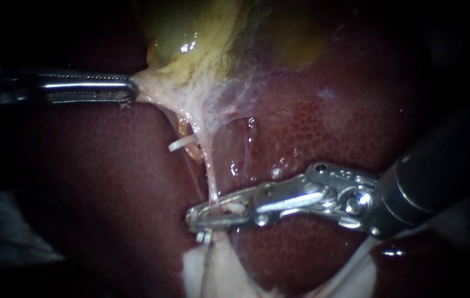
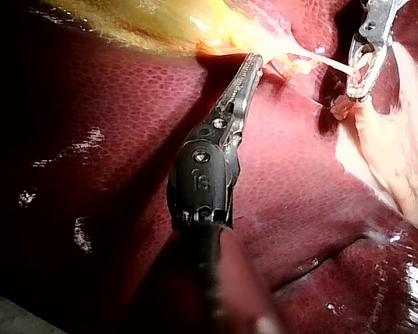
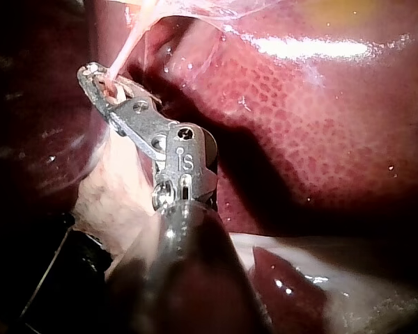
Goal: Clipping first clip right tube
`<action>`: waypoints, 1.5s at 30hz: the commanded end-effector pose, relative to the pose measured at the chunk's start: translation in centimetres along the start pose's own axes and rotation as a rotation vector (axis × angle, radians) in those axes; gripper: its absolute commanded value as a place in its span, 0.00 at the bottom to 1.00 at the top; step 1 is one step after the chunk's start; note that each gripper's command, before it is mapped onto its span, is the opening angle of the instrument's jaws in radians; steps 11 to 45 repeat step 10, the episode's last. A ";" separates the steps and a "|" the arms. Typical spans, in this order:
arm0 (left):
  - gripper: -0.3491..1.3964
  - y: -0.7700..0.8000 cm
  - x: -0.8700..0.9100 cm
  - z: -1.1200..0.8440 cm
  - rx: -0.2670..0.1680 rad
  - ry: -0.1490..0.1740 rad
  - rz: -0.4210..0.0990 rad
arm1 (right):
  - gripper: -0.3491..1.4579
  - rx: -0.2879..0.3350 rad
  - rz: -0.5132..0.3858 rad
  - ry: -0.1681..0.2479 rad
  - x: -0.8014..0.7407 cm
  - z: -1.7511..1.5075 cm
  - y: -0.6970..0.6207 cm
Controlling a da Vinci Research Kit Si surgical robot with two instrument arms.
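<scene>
The yellow-green gallbladder [image 1: 190, 33] lies against the dark red liver [image 1: 328, 127]. My left instrument [image 1: 130, 90] comes in level from the left, its jaws shut on the pale tissue at the gallbladder's lower edge, which it holds stretched; the left wrist view shows the same hold [image 2: 253, 66]. A thin pink tube, the right tube [image 1: 208, 171], runs down from there. My right instrument [image 1: 212, 212] has its jaws closed around this tube low down, also seen in the right wrist view [image 3: 101, 82]. A white clip [image 1: 182, 144] sits on a yellowish tube just to the left.
Thin white membrane strands [image 1: 246, 94] fan out from the gallbladder over the liver. A pale flap of tissue [image 1: 212, 270] lies below the right instrument's jaws. Wet liver surface surrounds both instruments.
</scene>
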 end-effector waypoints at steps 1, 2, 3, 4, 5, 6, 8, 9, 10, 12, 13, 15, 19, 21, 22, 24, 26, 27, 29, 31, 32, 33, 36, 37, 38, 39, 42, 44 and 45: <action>0.00 0.00 0.00 0.00 0.000 0.000 0.000 | 0.00 0.001 -0.002 -0.001 -0.02 0.00 0.01; 0.00 0.00 0.00 0.00 0.000 0.000 0.000 | 0.00 0.001 -0.003 -0.001 -0.03 0.00 0.01; 0.00 0.00 0.00 0.00 0.000 0.000 0.000 | 0.00 0.001 -0.003 -0.002 -0.03 0.00 0.01; 0.00 0.00 0.00 0.00 0.000 0.000 0.000 | 0.00 0.001 -0.004 -0.002 -0.04 0.01 0.02; 0.00 -0.01 0.00 0.00 0.000 0.000 0.000 | 0.00 0.001 -0.004 -0.002 -0.04 0.01 0.02; 0.00 -0.01 0.00 0.00 0.000 0.000 0.000 | 0.00 0.001 -0.004 -0.002 -0.05 0.01 0.02; 0.00 -0.01 0.00 0.00 0.000 0.000 0.000 | 0.00 0.000 -0.004 -0.002 -0.05 0.01 0.03; 0.00 -0.01 0.00 0.00 0.000 0.000 0.000 | 0.00 -0.003 -0.004 -0.001 -0.05 0.01 0.03; 0.00 -0.01 0.00 0.01 0.000 0.000 0.000 | 0.00 -0.003 -0.004 -0.001 -0.05 0.01 0.03; 0.00 -0.01 0.00 0.01 0.000 0.000 0.000 | 0.00 -0.003 -0.004 -0.001 -0.05 0.01 0.03; 0.00 -0.01 0.00 0.01 0.000 0.000 0.000 | 0.00 -0.003 -0.004 -0.001 -0.05 0.01 0.03; 0.00 -0.01 0.00 0.01 0.000 0.000 0.000 | 0.00 -0.003 -0.004 -0.001 -0.05 0.01 0.03; 0.00 -0.01 0.00 0.01 0.000 0.000 0.000 | 0.00 -0.003 -0.004 -0.001 -0.05 0.01 0.03; 0.00 -0.01 0.00 0.01 0.000 0.000 0.000 | 0.00 -0.003 -0.004 -0.001 -0.05 0.01 0.03; 0.00 -0.01 0.00 0.01 0.000 0.000 0.000 | 0.00 -0.003 -0.004 -0.001 -0.05 0.01 0.03; 0.00 -0.01 0.00 0.01 0.000 0.000 0.000 | 0.00 -0.003 -0.004 -0.001 -0.05 0.01 0.03; 0.00 -0.01 0.00 0.01 0.000 0.000 0.000 | 0.00 -0.003 -0.004 -0.001 -0.05 0.01 0.03; 0.00 -0.01 0.00 0.01 0.000 0.000 0.000 | 0.00 -0.003 -0.004 -0.001 -0.05 0.01 0.03; 0.00 -0.01 0.00 0.01 0.000 0.000 0.000 | 0.00 -0.003 -0.004 -0.001 -0.05 0.01 0.03; 0.00 -0.01 0.00 0.01 0.000 0.000 0.000 | 0.00 -0.003 -0.004 -0.001 -0.05 0.01 0.03; 0.00 -0.01 0.00 0.01 0.000 0.000 0.000 | 0.00 -0.003 -0.004 -0.001 -0.05 0.01 0.03; 0.00 -0.01 0.00 0.01 0.000 0.000 0.000 | 0.00 -0.003 -0.004 -0.001 -0.05 0.01 0.03; 0.00 -0.01 0.00 0.01 0.000 0.000 0.000 | 0.00 -0.003 -0.004 -0.001 -0.05 0.01 0.03; 0.00 -0.01 0.00 0.01 0.000 0.000 0.000 | 0.00 -0.003 -0.004 -0.001 -0.05 0.01 0.03; 0.00 -0.01 0.00 0.01 0.000 0.000 0.000 | 0.00 -0.003 -0.004 -0.001 -0.05 0.01 0.03; 0.00 -0.01 0.00 0.01 0.000 0.000 0.000 | 0.00 -0.003 -0.004 -0.001 -0.05 0.01 0.03; 0.00 -0.01 0.00 0.01 0.000 0.000 0.000 | 0.00 -0.003 -0.004 -0.001 -0.05 0.01 0.03; 0.00 -0.01 0.00 0.01 0.000 0.000 0.000 | 0.00 -0.003 -0.004 -0.001 -0.05 0.01 0.03; 0.00 -0.01 0.00 0.01 0.000 0.000 0.000 | 0.00 -0.003 -0.004 -0.001 -0.05 0.01 0.03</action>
